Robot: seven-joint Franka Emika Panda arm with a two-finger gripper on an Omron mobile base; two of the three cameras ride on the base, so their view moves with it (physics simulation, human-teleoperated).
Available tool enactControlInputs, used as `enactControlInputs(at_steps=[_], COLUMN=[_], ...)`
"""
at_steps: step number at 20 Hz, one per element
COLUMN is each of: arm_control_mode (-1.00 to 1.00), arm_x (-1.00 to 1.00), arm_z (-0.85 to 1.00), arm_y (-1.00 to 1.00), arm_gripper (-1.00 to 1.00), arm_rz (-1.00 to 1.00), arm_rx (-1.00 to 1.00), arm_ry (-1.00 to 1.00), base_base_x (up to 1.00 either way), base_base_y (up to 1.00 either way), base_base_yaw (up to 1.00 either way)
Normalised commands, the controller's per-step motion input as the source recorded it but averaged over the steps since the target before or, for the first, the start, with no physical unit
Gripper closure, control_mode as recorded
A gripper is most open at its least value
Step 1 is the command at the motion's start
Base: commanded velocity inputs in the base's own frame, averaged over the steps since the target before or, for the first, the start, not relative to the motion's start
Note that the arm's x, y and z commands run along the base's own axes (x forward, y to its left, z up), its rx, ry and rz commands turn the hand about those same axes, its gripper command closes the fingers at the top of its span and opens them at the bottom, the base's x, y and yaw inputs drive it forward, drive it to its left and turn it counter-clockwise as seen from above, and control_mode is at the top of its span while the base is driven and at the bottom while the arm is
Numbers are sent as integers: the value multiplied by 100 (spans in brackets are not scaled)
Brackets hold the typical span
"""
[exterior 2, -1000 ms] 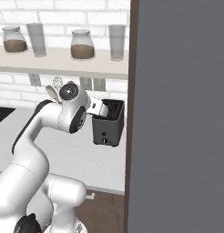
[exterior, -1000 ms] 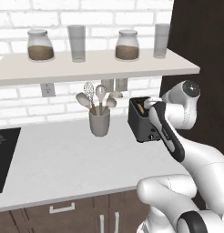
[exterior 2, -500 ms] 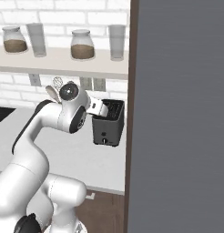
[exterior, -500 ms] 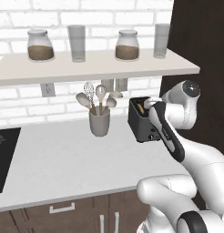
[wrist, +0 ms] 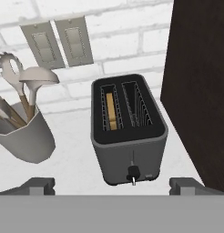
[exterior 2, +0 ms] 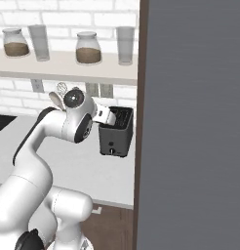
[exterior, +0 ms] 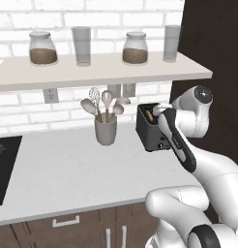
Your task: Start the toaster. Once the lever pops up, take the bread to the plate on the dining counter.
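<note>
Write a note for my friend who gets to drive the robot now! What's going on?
Claw: open, holding nothing, hovering just in front of the toaster, fingertips wide apart at either side.
Toaster: on the white counter by the dark cabinet, beside the cup of utensils.
Bread: sitting down in the toaster's left slot, as the hand view shows it.
Done: arm lined up with the toaster's front.
Left: wait for the pop, carry the bread to the plate.

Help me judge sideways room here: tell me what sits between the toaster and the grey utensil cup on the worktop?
Nothing. In the hand view the worktop is bare between the toaster and the utensil cup; the left base view shows the same gap.
</note>
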Motion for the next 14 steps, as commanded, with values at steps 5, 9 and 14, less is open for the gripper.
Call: enactControlInputs(at_steps=[5, 9, 14], arm_control_mode=[-100, -100, -100], arm_x=[0, 0, 0], arm_z=[0, 0, 0], arm_y=[0, 0, 0], arm_gripper=[-100, -100, -100], arm_rz=[0, 0, 0], arm_rx=[0, 0, 0], arm_ry=[0, 0, 0], base_base_x=[0, 0, 0], base_base_y=[0, 0, 0], base_base_yaw=[0, 0, 0])
